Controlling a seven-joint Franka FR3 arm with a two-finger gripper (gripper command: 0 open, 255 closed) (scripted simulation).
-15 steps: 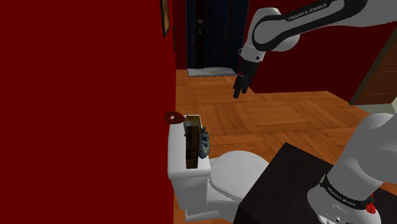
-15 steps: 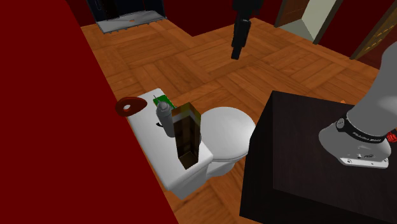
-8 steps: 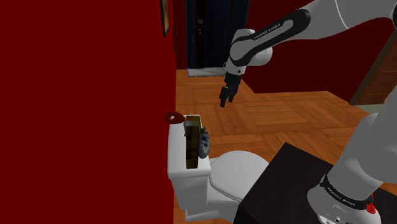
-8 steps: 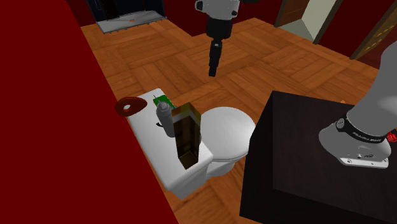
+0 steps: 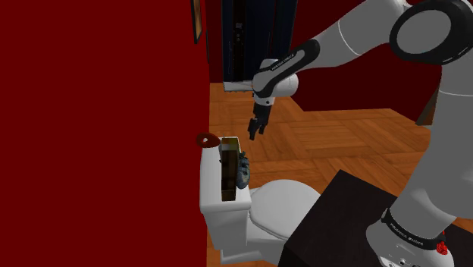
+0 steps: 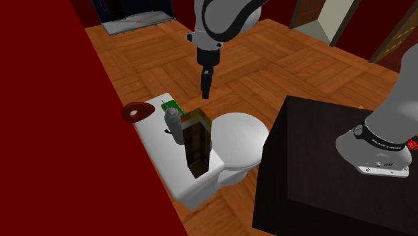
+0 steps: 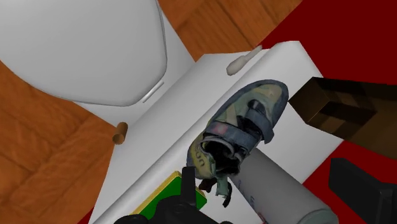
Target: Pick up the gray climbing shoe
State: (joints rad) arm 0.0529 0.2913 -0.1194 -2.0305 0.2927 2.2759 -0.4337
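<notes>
The grey climbing shoe, with straps and an olive lining, lies on the white toilet tank top, between a brown box and a grey cylinder. In the shoulder view the shoe sits on the tank's edge nearest the bowl, beside the box. My black gripper hangs in the air above the tank, pointing down, well clear of the shoe. From the second exterior view the gripper hovers just beyond the tank. In the wrist view the gripper is open and holds nothing.
A dark red wall runs right behind the tank. On the tank also rest a red flat object and a green item. The white toilet lid and a dark stand lie near the arm's base. Wood floor stretches beyond.
The arm has swung toward the shoulder view's left and lowered, bringing the gripper from over the open floor to above the toilet tank. Things on the tank have not moved.
</notes>
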